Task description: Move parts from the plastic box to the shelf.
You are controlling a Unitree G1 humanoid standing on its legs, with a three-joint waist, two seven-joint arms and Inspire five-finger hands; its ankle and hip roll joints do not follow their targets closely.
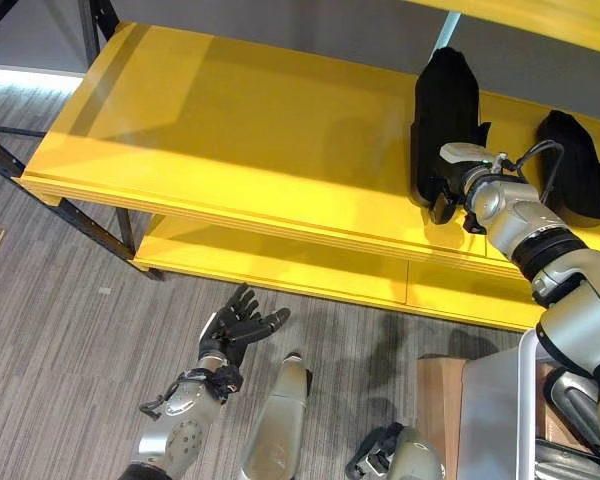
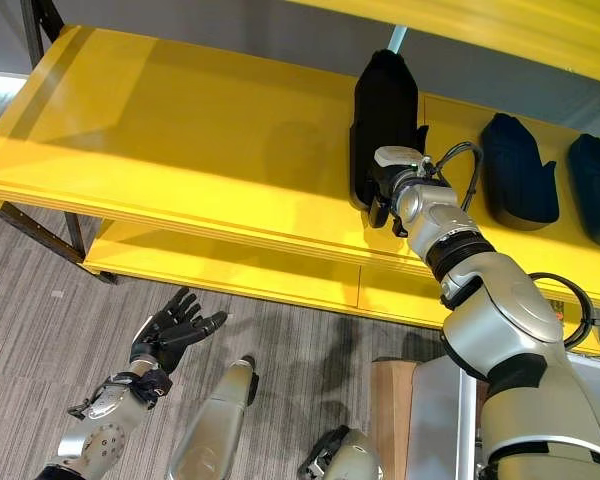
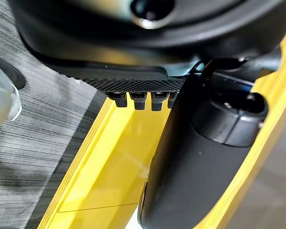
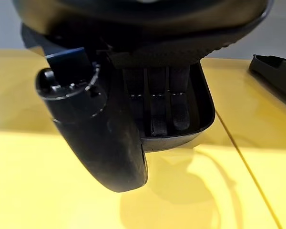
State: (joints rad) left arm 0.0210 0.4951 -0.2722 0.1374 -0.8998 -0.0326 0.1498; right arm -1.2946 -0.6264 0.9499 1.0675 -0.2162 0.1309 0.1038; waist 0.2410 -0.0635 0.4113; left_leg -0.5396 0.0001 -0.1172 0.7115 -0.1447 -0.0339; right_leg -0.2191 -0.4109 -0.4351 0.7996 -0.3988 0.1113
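Left hand [image 1: 235, 325] hangs low over the floor near the shelf, fingers spread, holding nothing. Right hand [image 2: 385, 190] reaches onto the yellow shelf [image 1: 230, 130], fingers and thumb curled around a black part [image 2: 383, 110] lying lengthwise there; two more black parts [image 2: 520, 170] lie farther right.

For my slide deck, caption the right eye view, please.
Right hand grips a black part lying lengthwise on the yellow shelf.
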